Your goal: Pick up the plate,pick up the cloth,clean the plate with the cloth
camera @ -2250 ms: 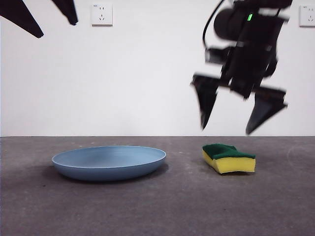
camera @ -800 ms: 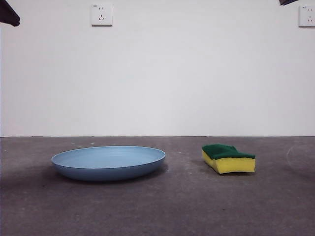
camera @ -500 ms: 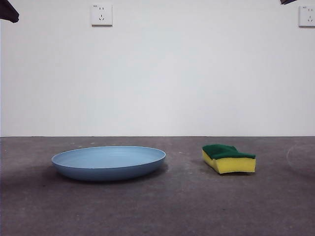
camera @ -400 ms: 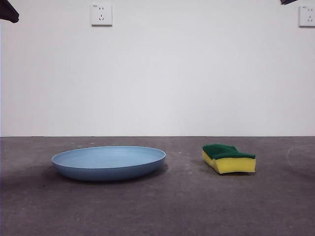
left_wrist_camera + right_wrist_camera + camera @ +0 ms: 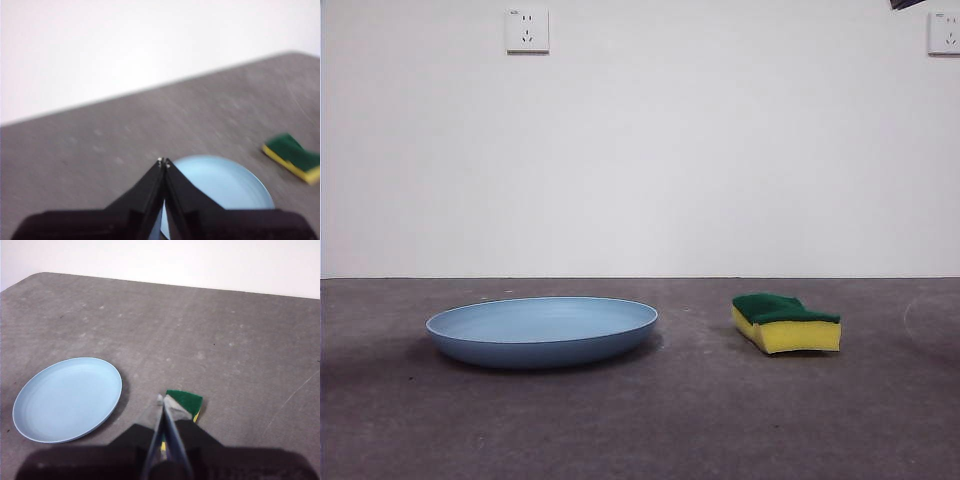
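Note:
The light-blue plate (image 5: 542,330) lies flat on the grey table, left of centre. To its right rests the cloth (image 5: 786,322), a yellow sponge with a green top. Both arms are raised high above the table. From the left wrist view, my left gripper (image 5: 163,162) is shut and empty, with the plate (image 5: 225,190) below it and the cloth (image 5: 295,157) off to one side. From the right wrist view, my right gripper (image 5: 163,400) is shut and empty above the cloth (image 5: 186,400), with the plate (image 5: 67,399) beside it. Only a black tip (image 5: 910,4) shows at the front view's top right corner.
The grey table (image 5: 700,420) meets a white wall with two sockets (image 5: 526,30). A faint curved mark (image 5: 920,320) shows on the table at the far right.
The right arm, which hung open above the cloth, has risen out of the front view. The black tip at the top left corner has gone too. Plate and cloth lie as before.

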Tool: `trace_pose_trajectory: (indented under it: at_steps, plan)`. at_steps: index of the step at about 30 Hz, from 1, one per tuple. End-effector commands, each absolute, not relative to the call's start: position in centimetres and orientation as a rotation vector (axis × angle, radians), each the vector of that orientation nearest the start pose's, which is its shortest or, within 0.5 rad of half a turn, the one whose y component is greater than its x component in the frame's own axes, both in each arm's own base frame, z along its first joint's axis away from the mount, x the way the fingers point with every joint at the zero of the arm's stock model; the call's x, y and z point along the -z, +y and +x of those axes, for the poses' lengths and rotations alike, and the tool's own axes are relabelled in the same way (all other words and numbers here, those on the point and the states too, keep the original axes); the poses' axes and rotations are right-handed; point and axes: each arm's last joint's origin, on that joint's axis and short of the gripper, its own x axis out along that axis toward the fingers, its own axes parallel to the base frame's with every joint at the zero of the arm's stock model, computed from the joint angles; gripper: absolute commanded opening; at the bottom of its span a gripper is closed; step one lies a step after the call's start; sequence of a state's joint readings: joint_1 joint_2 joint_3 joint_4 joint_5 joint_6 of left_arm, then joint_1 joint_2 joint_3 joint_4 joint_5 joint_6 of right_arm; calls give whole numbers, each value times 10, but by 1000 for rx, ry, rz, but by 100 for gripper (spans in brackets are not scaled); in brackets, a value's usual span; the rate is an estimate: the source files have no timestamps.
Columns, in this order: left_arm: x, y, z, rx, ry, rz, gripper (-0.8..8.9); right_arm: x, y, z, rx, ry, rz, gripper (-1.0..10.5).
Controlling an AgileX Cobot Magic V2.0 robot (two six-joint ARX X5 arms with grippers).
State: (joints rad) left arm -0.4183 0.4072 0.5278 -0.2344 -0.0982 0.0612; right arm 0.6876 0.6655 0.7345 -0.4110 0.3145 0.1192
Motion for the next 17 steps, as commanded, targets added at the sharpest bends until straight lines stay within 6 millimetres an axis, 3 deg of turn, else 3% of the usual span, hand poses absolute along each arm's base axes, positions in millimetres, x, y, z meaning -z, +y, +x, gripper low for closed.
trace_pose_trajectory:
  at_steps: [1,9,17]
  plan:
    - [-274,-35,101,269,61,90,-3,-311,84,116,-349,318,-42,0]
    - [-219,-18,95,160,-33,40,-3,-311,84,116,-349,318,-43,0]
    - [-182,-9,94,72,-21,17,-3,-311,84,116,-349,318,-43,0]
